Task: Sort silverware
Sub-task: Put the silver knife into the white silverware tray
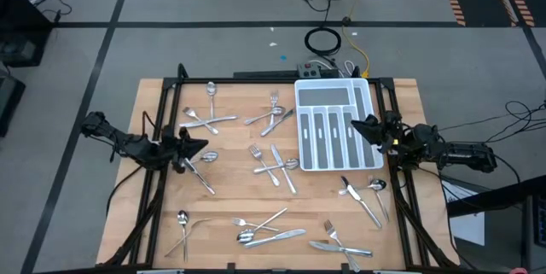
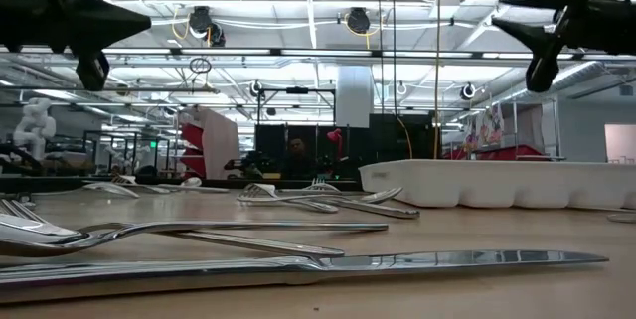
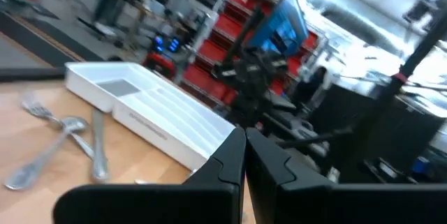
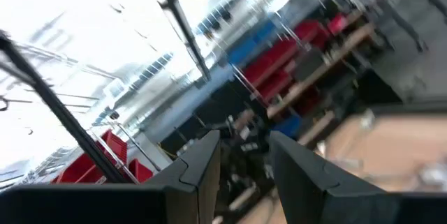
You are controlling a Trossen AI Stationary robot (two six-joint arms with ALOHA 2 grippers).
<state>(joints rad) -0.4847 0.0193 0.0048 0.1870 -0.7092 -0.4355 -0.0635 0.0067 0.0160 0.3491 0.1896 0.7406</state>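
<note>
Steel silverware (image 1: 275,161) left of the tray (image 1: 339,125) looked light, stiff, slippery, best pinched mid-handle; left gripper (image 1: 198,148) fingers together, right gripper (image 1: 362,125) fingers apart.

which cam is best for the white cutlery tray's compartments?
High view: the white cutlery tray is seen from straight above, every compartment open to view. Low view shows only its side wall; left wrist view shows it obliquely; right wrist view doesn't show it.

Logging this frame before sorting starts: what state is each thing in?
Left claw: shut, empty, raised above the table's left side.
Right claw: open, empty, raised by the tray's right edge.
White tray: upright, compartments look empty.
Silverware: scattered flat on the table, none in the tray.
</note>
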